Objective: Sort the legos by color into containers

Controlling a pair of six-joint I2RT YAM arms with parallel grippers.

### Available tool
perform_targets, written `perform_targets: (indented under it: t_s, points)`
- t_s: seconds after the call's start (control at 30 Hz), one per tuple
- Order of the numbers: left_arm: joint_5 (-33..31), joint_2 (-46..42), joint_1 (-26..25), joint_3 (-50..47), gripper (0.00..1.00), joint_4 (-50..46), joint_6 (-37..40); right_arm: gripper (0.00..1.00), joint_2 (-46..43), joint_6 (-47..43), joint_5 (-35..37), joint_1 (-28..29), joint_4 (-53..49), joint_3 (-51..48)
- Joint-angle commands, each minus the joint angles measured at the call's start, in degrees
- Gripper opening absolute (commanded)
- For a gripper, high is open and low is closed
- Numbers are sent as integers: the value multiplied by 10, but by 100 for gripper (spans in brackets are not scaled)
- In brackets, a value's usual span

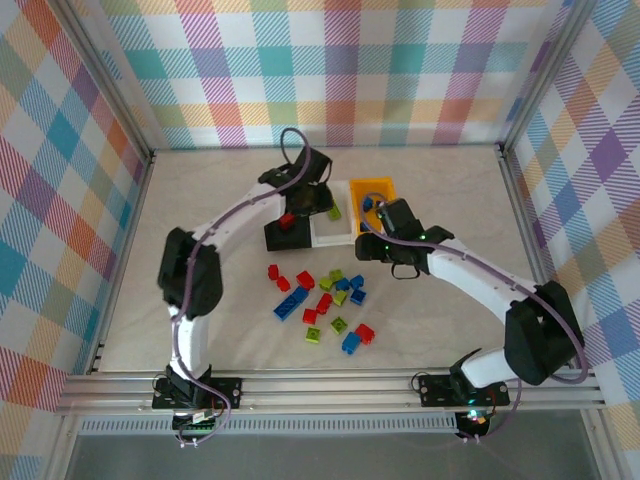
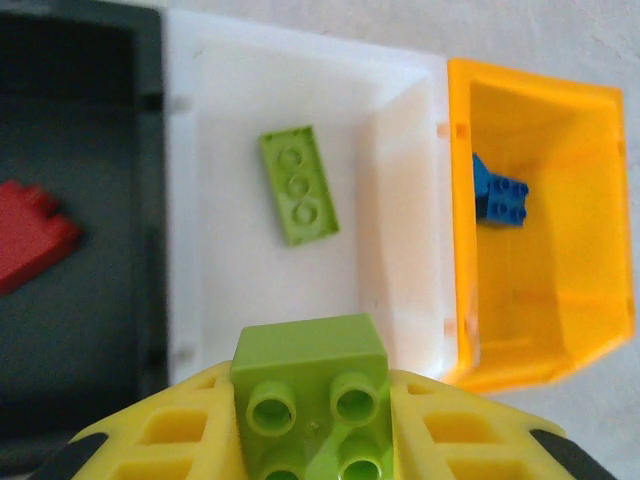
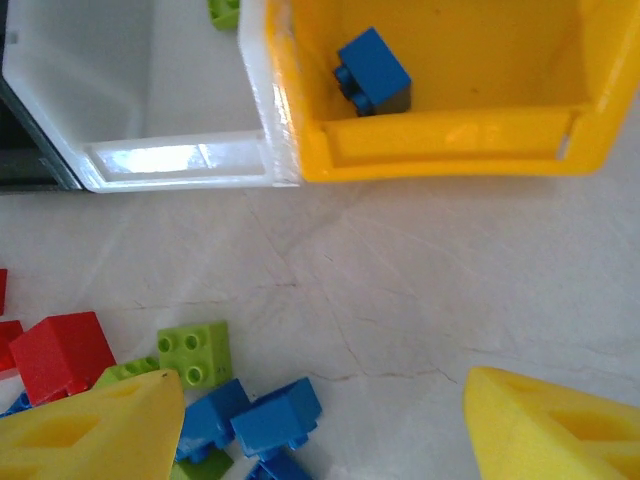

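Observation:
My left gripper [image 2: 312, 425] is shut on a lime green lego [image 2: 310, 380], hanging over the left side of the white container [image 2: 230, 290]. A flat lime green brick [image 2: 298, 185] lies inside that bin. To its left, the black container [image 2: 100, 330] holds a red brick [image 2: 30, 235]. On its right, the orange-yellow container [image 2: 560, 300] holds a blue brick [image 2: 498, 190]. My right gripper [image 3: 322, 390] stands open above bare table just in front of the bins. The loose legos [image 1: 322, 298], in red, blue and green, lie on the table nearer the arm bases.
The three bins [image 1: 335, 228] stand side by side at mid-table. Metal frame rails [image 1: 330, 385] and checked walls close the workspace. Beside my right gripper's left finger lie a red brick [image 3: 62, 352], a green one [image 3: 195, 350] and blue ones [image 3: 275, 420].

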Motion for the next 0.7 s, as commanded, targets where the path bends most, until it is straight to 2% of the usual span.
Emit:
perform_targets:
  t_s: [0.0, 0.23, 0.27, 0.3, 0.37, 0.47, 0.6, 0.67]
  points:
    - [-8, 65, -5, 79, 26, -67, 18, 74, -30, 13, 3, -6, 4, -20]
    - [-11, 155, -8, 195, 26, -95, 18, 75, -54, 14, 1, -11, 2, -32]
    - [-8, 160, -9, 206, 30, -99, 18, 75, -54, 14, 0, -13, 2, -32]
    - [-7, 164, -9, 214, 38, -102, 17, 76, -55, 14, -2, -12, 1, -31]
    - [-4, 161, -10, 221, 61, -104, 17, 78, -56, 15, -5, -13, 2, -31]
    - [2, 136, -13, 215, 84, -97, 19, 82, -60, 15, -11, -14, 5, -31]
    - [10, 73, -25, 185, 100, -77, 25, 85, -58, 13, -25, -15, 10, -28]
    - [11, 21, -34, 144, 100, -55, 28, 86, -51, 8, -40, -15, 9, -22]
